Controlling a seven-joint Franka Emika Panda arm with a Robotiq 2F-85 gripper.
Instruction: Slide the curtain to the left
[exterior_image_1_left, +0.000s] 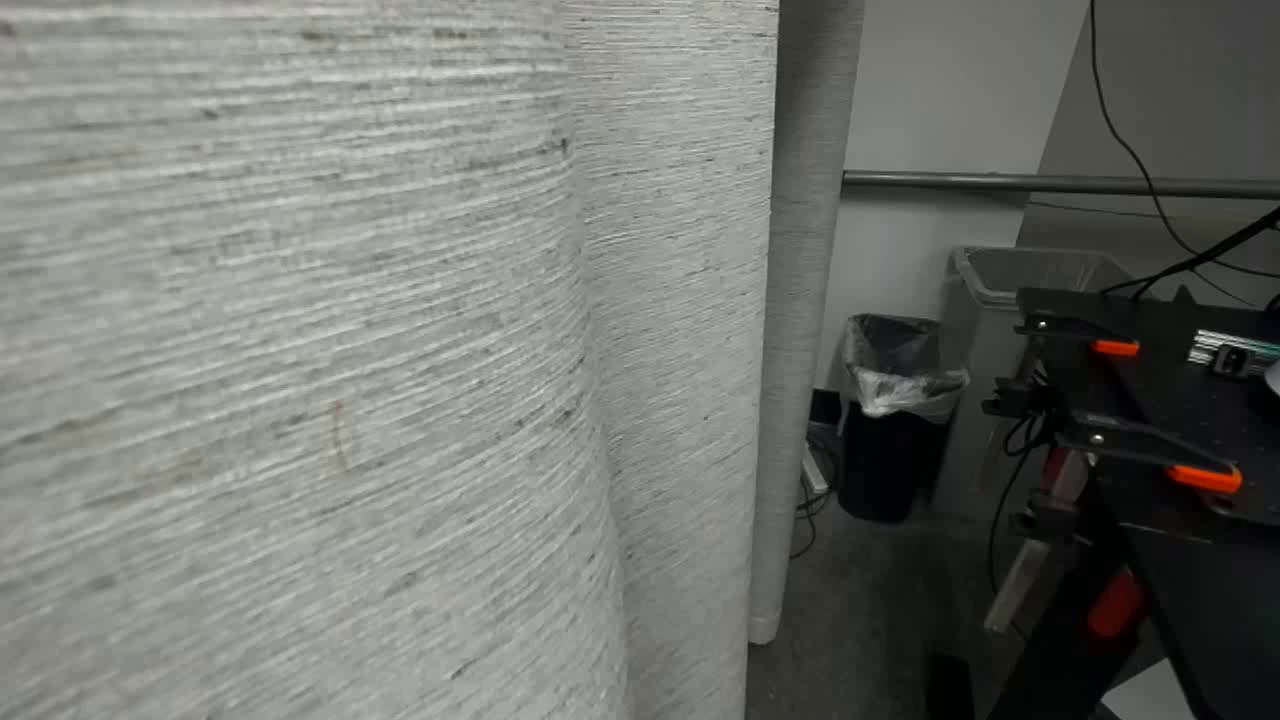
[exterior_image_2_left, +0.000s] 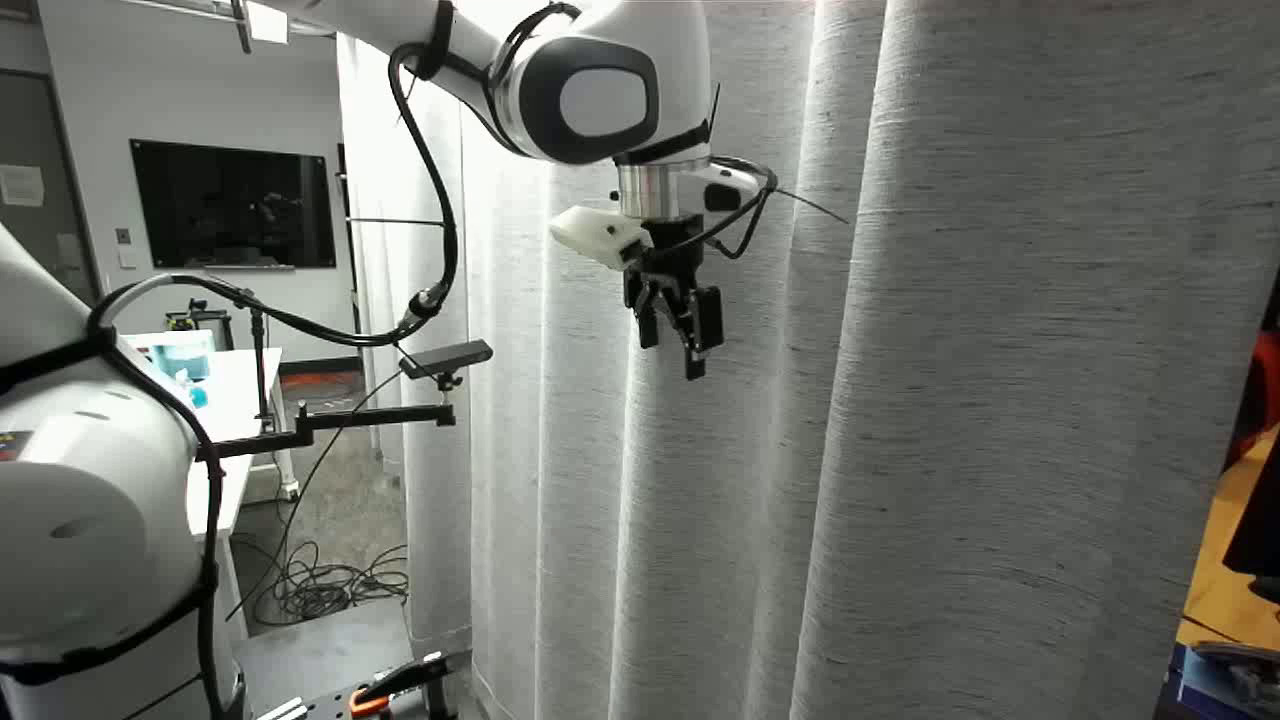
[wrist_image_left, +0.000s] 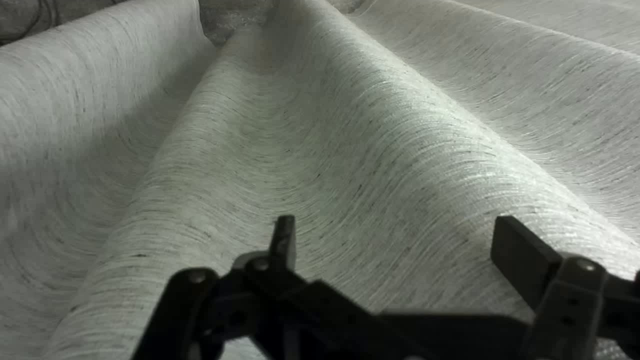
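Note:
The curtain is light grey, streaky fabric hanging in deep vertical folds. It shows in both exterior views (exterior_image_1_left: 400, 350) (exterior_image_2_left: 960, 400) and fills most of the wrist view (wrist_image_left: 320, 150). In an exterior view, its left edge hangs beside an opening into the room. My gripper (exterior_image_2_left: 673, 352) points down in front of the curtain's middle-left part. In the wrist view, the gripper's fingers (wrist_image_left: 396, 225) are wide apart, with a curtain fold behind them. No cloth is visibly pinched. Whether a fingertip touches the curtain I cannot tell.
A camera (exterior_image_2_left: 445, 358) on a black bracket stands left of the gripper. Cables (exterior_image_2_left: 330, 590) lie on the floor near a white table (exterior_image_2_left: 240, 400). A black table (exterior_image_1_left: 1150, 410) with orange-tipped clamps and a lined trash bin (exterior_image_1_left: 890, 440) stand beside the curtain.

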